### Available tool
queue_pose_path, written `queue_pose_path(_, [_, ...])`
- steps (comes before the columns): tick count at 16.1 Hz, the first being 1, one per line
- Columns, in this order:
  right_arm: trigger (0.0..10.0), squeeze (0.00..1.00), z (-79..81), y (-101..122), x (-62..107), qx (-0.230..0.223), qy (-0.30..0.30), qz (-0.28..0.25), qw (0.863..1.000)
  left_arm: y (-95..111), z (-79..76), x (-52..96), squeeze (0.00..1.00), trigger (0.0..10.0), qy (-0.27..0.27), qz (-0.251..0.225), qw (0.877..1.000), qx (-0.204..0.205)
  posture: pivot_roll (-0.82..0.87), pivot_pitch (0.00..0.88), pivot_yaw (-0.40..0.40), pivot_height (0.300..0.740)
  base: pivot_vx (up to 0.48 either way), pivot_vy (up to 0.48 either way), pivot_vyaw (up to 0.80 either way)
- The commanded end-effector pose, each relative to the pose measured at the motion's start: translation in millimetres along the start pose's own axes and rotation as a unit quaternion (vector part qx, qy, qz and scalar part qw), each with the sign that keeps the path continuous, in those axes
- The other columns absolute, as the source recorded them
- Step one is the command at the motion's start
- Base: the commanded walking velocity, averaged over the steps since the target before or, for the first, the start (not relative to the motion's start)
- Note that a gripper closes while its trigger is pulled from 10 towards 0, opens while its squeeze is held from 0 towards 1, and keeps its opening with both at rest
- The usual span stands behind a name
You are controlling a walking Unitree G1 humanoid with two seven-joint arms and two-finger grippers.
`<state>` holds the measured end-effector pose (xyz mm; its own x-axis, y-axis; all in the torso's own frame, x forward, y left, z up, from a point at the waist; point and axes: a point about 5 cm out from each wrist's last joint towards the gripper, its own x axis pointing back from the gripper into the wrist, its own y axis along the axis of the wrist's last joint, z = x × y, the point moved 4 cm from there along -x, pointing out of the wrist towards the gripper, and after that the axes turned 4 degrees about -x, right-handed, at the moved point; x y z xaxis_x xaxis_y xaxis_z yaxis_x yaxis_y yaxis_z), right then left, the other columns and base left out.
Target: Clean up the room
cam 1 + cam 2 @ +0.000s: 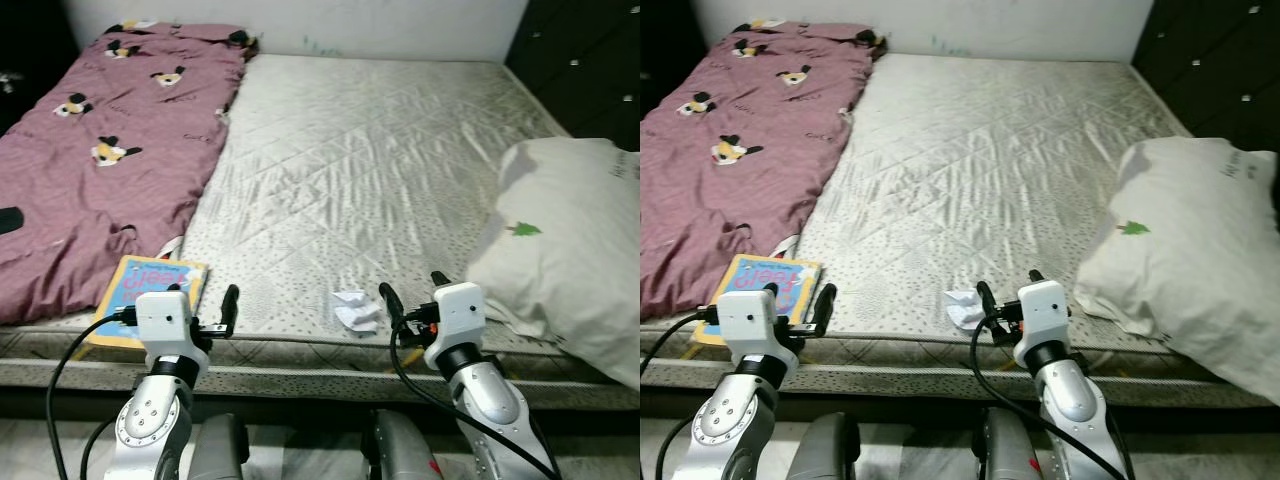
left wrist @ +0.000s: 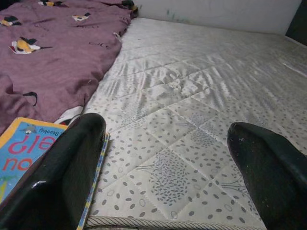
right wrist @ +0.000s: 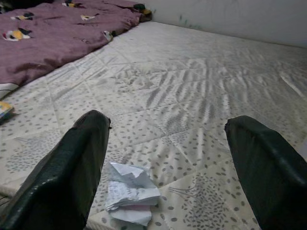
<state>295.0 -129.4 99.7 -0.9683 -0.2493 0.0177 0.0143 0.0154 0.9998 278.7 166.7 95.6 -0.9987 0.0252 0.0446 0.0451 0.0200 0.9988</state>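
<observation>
Jaws of the right gripper (image 1: pixel 411 293) stand wide above the mattress (image 1: pixel 380 150) edge, crumpled paper (image 1: pixel 357 310) just beside its inner finger. Left gripper (image 1: pixel 205 304), equally wide, hovers beside a book (image 1: pixel 150 292) near the maroon blanket (image 1: pixel 100 130); a pillow (image 1: pixel 570 250) lies right.

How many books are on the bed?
1. The book lies at the mattress's near edge, uncovered beside the purple blanket, just ahead of the left gripper. The blanket or the pillow could hide more.
</observation>
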Motion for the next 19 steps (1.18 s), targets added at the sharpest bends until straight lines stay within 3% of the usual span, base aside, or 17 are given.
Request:
queue_pose_path(1, [10.0,0.0,0.9,-1.1,0.2,0.002,0.004,0.002,1.0,-1.9,2.5,0.4,0.0,10.0,0.006,0.005,1.0,-0.004,0.01,0.07,-0.024,0.594,0.0,0.0,0.0])
queue_pose_path(6, [10.0,0.0,7.5,-2.6,1.3,0.003,0.029,0.005,1.0,-2.6,3.7,2.3,0.0,10.0,0.012,0.006,1.0,-0.006,0.01,0.067,-0.024,0.549,0.0,0.0,0.0])
queue_pose_path(7, [10.0,0.0,28.1,-9.5,0.0,0.017,0.096,0.033,0.995,-0.8,12.2,2.0,0.0,10.0,0.023,0.0,1.0,-0.016,0.01,0.076,-0.023,0.549,0.0,0.0,0.0])
queue_pose_path(10, [10.0,0.0,55.1,-11.0,-2.7,0.04,0.187,0.048,0.98,1.3,30.0,5.2,0.0,10.0,0.046,0.004,0.998,-0.031,0.04,0.113,-0.035,0.549,0.0,0.0,0.0])
queue_pose_path(14, [10.0,0.0,68.3,-1.6,-32.3,0.014,0.174,0.037,0.984,-3.5,32.7,31.9,0.0,10.0,0.052,0.024,0.998,-0.04,0.1,0.161,-0.036,0.549,0.0,0.0,0.0])
queue_pose_path(16, [10.0,0.0,69.8,-1.3,-39.6,0.009,0.159,0.039,0.986,-2.3,30.8,38.0,0.0,10.0,0.051,0.028,0.997,-0.042,0.13,0.179,-0.039,0.549,0.0,0.0,0.0])
queue_pose_path(17, [10.0,0.0,71.7,-3.4,-44.3,0.011,0.153,0.044,0.987,-1.2,30.9,41.8,0.0,10.0,0.051,0.03,0.997,-0.044,0.14,0.188,-0.042,0.549,0.0,0.0,0.0])
queue_pose_path(19, [10.0,0.0,82.1,-28.0,-57.9,0.021,0.137,0.103,0.985,4.5,34.3,52.6,0.0,10.0,0.051,0.026,0.996,-0.062,0.16,0.19,-0.046,0.549,0.0,0.0,0.0])
